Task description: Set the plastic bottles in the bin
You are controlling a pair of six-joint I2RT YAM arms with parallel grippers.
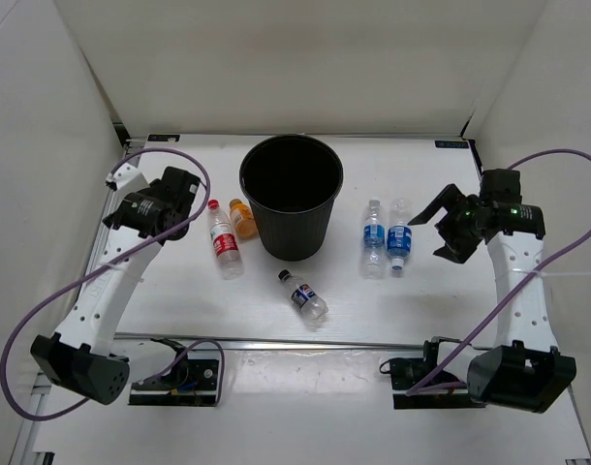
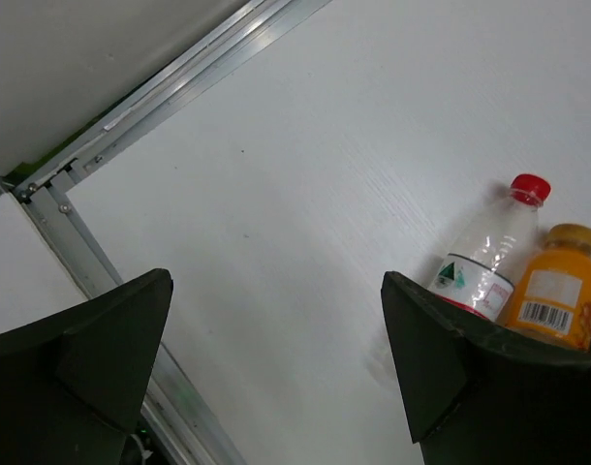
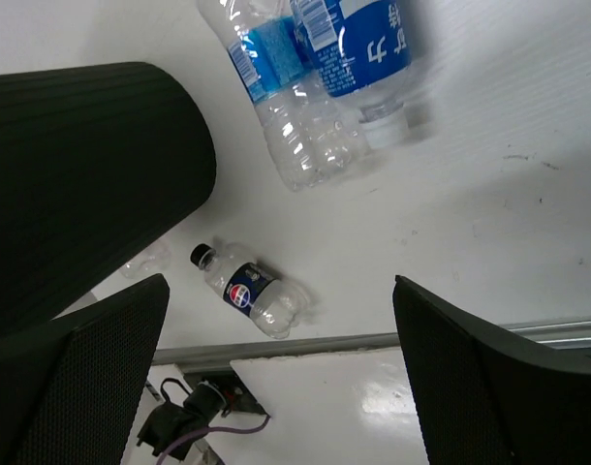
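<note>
Closest to me, in front of the bin, the dark bottle [image 1: 304, 294] lies on its side on the white surface [image 1: 421, 300]. It is slanted, with its black cap pointing back toward the bin, and nothing touches it.

A little further in and to the left, the red bottle [image 1: 224, 242] lies flat with its red cap pointing away from me. The orange bottle [image 1: 243, 219] lies just beside it, between it and the bin's wall. The left pincer [image 2: 276, 291] hangs just left of that pair. Its two dark fingers are spread wide with only bare surface between them, and it holds nothing.

On the right side the two blue bottles [image 1: 373, 237] [image 1: 400, 235] lie side by side, close enough to look as if they touch. The right-hand one has its white cap toward me. The right pincer [image 1: 438, 235] hovers just right of them, spread wide as well and gripping nothing.

Behind the dark bottle, in the middle, the bin [image 1: 294, 232] stands upright with its mouth open. I see only black inside it. All five bottles lie on the surface outside it, two to its left, two to its right and one in front.

A purple cable [image 1: 194, 165] loops off each arm.
</note>
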